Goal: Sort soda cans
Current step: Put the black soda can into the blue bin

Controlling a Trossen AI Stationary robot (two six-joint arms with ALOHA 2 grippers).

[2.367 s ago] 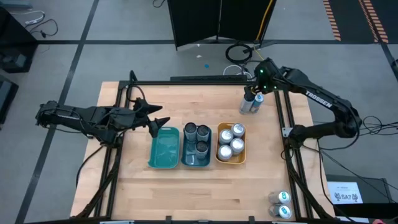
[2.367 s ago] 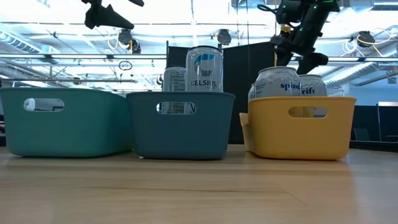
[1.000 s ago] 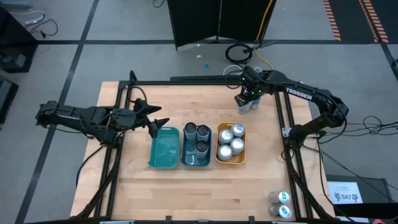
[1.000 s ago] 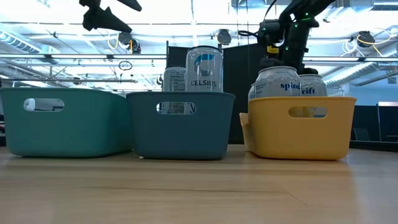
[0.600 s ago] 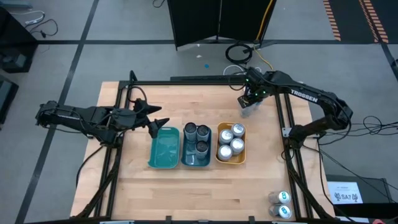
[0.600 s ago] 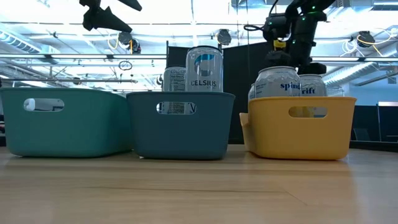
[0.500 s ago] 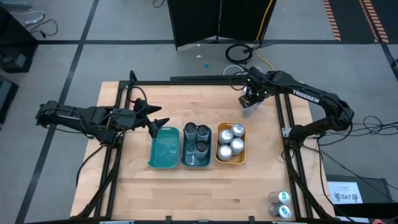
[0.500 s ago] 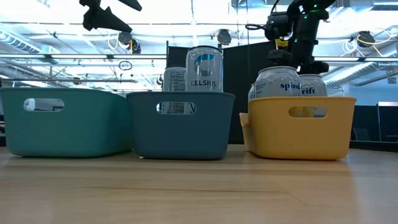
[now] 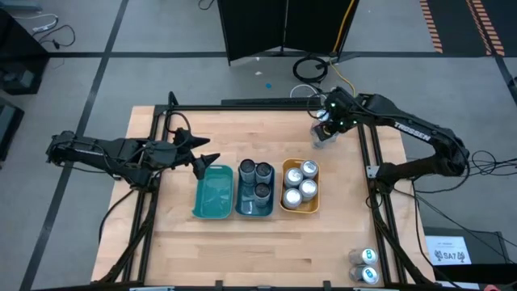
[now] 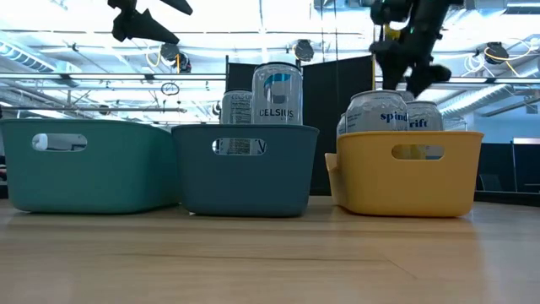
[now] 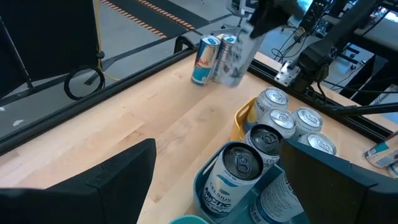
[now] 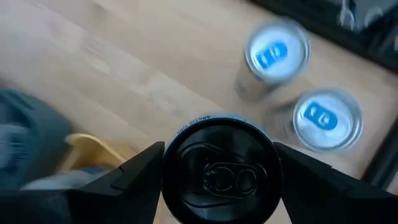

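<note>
My right gripper [image 9: 323,134] hangs over the table's far right part, shut on a dark-topped soda can [image 12: 217,174]. Below it, two soda cans with blue tabs [image 12: 277,53] [image 12: 326,121] stand on the wood. My left gripper [image 9: 202,158] waits open in the air over the far left corner of the empty teal tray [image 9: 212,194]. The grey-blue tray [image 9: 255,198] holds three cans and the yellow tray [image 9: 300,206] holds several. In the low view my right gripper [image 10: 411,72] shows above the yellow tray's cans. My right gripper pinches the dark-topped can between its two fingers [image 12: 134,174], on opposite sides of its wall just under the top rim [image 12: 168,163]. The fingers come from above, slanting steeply down. The can hangs upright, top toward the wrist, lifted clear of the table.
Black frame rails run along the table's far edge and right side [image 9: 365,153], close to the two standing cans. Two more cans [image 9: 365,265] sit inside the frame at the near right. Bare wood lies in front of the trays [image 9: 258,250].
My right gripper has risen from the group of cans at the far right and carried the dark-topped can up with it, clear of the table. The two blue-tabbed cans have stayed where they were.
</note>
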